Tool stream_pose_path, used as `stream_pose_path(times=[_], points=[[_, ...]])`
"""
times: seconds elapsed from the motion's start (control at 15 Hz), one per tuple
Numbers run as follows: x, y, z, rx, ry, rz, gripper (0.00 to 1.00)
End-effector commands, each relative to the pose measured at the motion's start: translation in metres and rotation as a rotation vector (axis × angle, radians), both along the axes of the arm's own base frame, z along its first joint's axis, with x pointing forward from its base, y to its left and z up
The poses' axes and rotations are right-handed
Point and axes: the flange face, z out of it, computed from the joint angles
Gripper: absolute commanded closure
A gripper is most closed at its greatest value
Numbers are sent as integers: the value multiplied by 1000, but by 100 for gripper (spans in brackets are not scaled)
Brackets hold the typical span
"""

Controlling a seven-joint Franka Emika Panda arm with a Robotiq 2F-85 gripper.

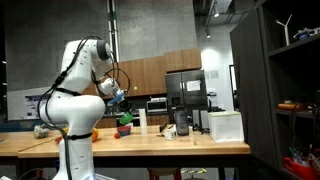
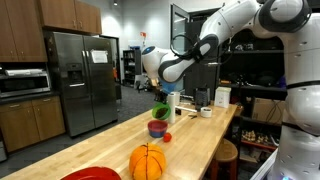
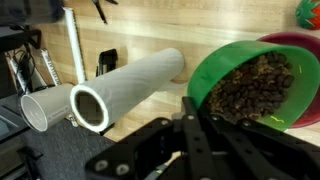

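**Green bowl tipped over the red bowl: how I'd handle the tilt**

**Exterior view, robot seen from the side:** the tool [image 1: 119, 101] hangs the green bowl [image 1: 125, 117] straight above the red bowl [image 1: 124, 130] on the desk [image 1: 200, 148]. The two bowls look apart, not touching. A white tube [image 1: 143, 118] stands near the red bowl, and a white box [image 1: 225, 125] sits well away from it. This is the angle that shows the height gap best. The tool's grip is too small to read here.

**Exterior view, looking down the desk:** the tool [image 2: 163, 96] holds the green bowl [image 2: 160, 110] over the red bowl [image 2: 157, 128]. This view shows a small red piece [image 2: 167, 137] just beside the red bowl and an orange ball [image 2: 147, 161] near it.

**Wrist view:** this is where the detail is. The tool [image 3: 192, 108] is pinched narrow on the green bowl's [image 3: 215, 65] rim. The bowl is tilted, with dark brown pieces [image 3: 250, 90] inside, maybe coffee beans. The red bowl's [image 3: 298, 42] rim peeks out behind it, and a white tube [image 3: 140, 80] stands on the desk beside it. Neither exterior view shows the contents clearly.

My take is to tilt slowly and hold the low lip inside the red bowl's rim. Since it's a rim-only pinch, I reckon the bowl could twist if it's jerked.
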Motion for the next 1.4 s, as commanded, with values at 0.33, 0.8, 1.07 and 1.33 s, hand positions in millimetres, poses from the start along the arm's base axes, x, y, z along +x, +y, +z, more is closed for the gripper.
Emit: stream_pose_path(times=[0.33,0.8,1.07,1.33], points=[[9,16,-10,-179,29,17,99],[18,41,-21,-310,28,64,99],[19,54,-24,-359,24,83,99],[14,67,-28,-412,30,98,99]])
